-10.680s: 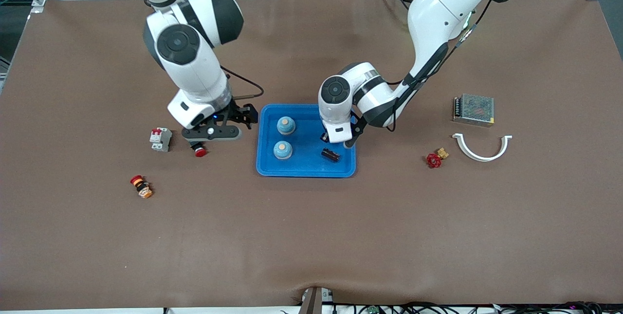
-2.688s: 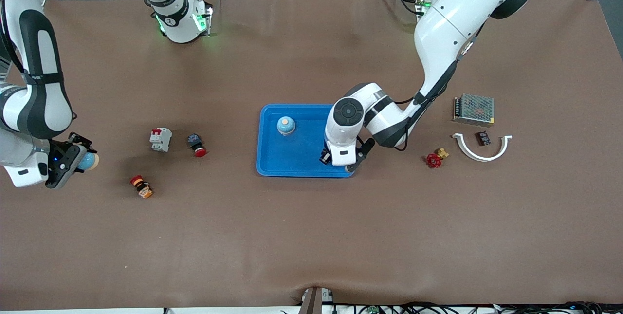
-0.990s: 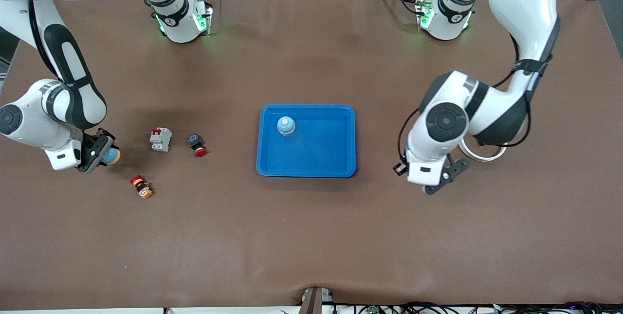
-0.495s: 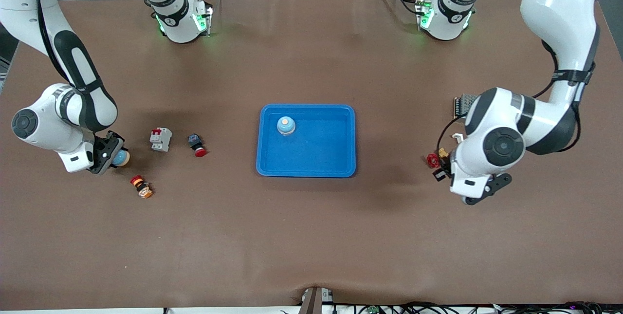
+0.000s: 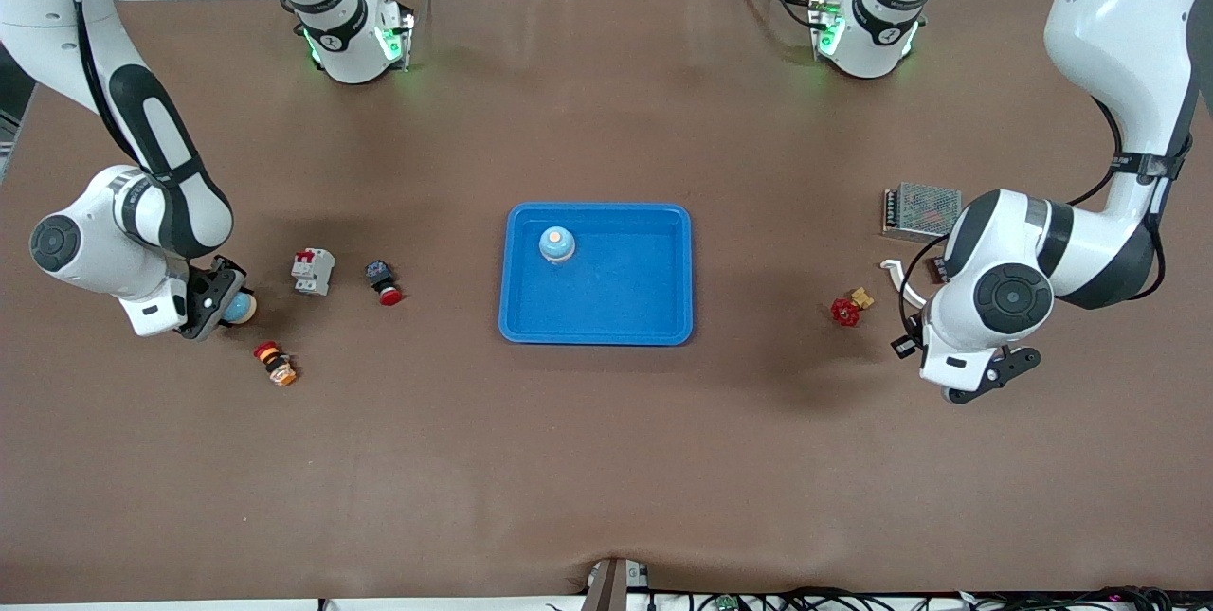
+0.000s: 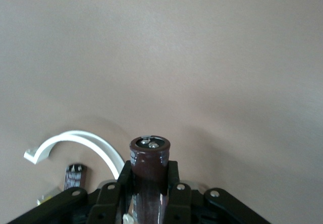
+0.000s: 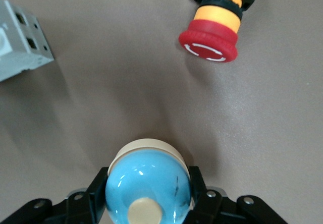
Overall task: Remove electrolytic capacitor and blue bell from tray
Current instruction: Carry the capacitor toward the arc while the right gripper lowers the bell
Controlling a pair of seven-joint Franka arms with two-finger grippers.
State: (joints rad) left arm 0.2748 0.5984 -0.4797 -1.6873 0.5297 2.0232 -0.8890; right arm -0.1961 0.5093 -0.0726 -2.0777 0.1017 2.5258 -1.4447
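- The left gripper (image 6: 146, 204) holds the electrolytic capacitor (image 6: 149, 171) — a small dark brown can with two silver dots on its top end. The fingers pinch it by its round sides.
- In the front view the left gripper (image 5: 967, 384) is up over bare table at the left arm's end, well apart from the tray (image 5: 595, 327).
- The capacitor looks light and stiff. Its skin is smooth, so it could slip or roll once it is set down. The round sides are the best place to pinch it.
- The right gripper (image 7: 149, 204) is closed on a blue bell (image 7: 148, 181). The bell has a shiny blue dome, a cream base and a little cream button.
- In the front view the right gripper (image 5: 213, 303) is low over the table at the right arm's end, with the bell (image 5: 237, 308) near a grey switch block (image 5: 312, 271) and a red push button (image 5: 275, 363).
- The bell is hard and shiny, so it is likely slippery. Holding it low on its sides, as now, seems the safest way.
- A second blue bell (image 5: 556, 244) sits in the tray — nothing else is in there.
- A white curved clip (image 6: 75, 143) lies on the table below the left gripper.
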